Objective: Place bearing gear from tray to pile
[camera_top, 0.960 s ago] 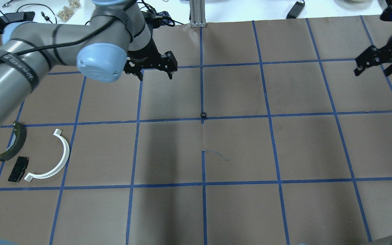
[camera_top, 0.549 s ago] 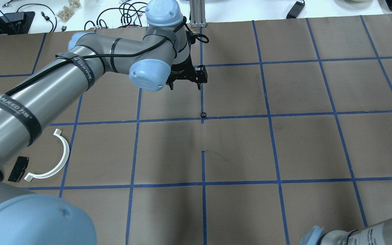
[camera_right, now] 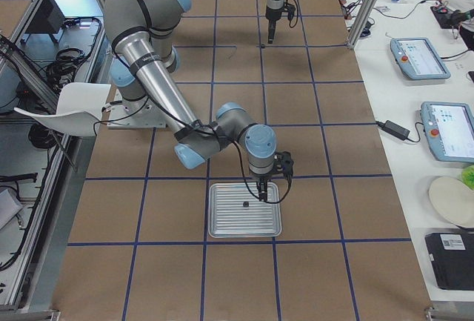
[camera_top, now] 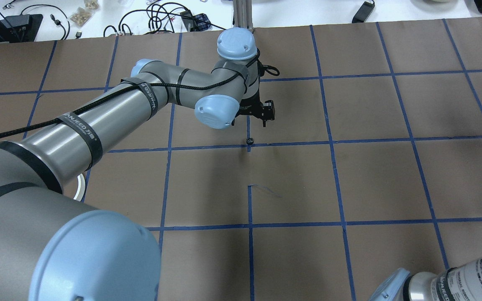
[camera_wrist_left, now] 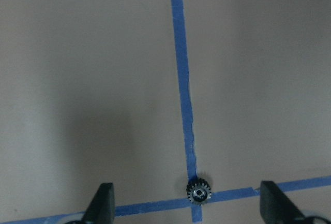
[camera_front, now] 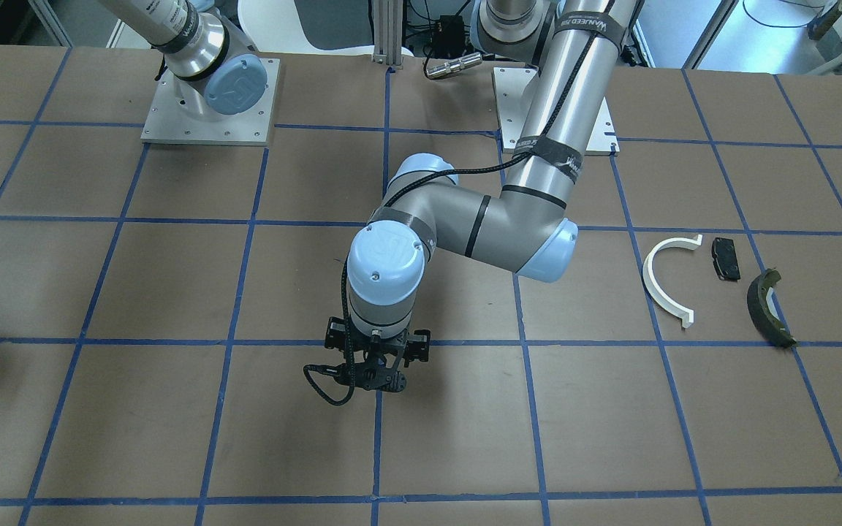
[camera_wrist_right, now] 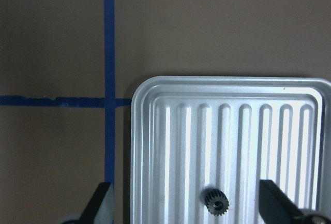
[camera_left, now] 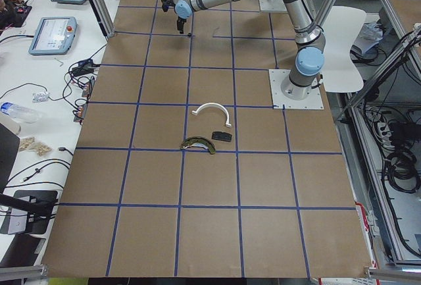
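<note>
One small black gear (camera_top: 249, 141) lies on a blue tape crossing at the table's middle and shows in the left wrist view (camera_wrist_left: 197, 192). My left gripper (camera_top: 248, 122) hangs open just beyond it, with its fingertips (camera_wrist_left: 101, 206) spread either side. A second gear (camera_wrist_right: 215, 202) lies in the ribbed metal tray (camera_wrist_right: 227, 94). My right gripper (camera_right: 263, 191) is open above that tray (camera_right: 222, 228). The pile lies apart on my left: a white half-ring arc (camera_front: 666, 277), a black pad (camera_front: 725, 258) and an olive curved shoe (camera_front: 770, 307).
The table is brown paper with a grid of blue tape. My left arm (camera_top: 111, 108) covers most of the pile in the overhead view. Cables and small items lie along the table's far edge (camera_top: 153, 16).
My left arm has swung right and lowered toward the middle gear. My right gripper has moved out of the overhead view.
</note>
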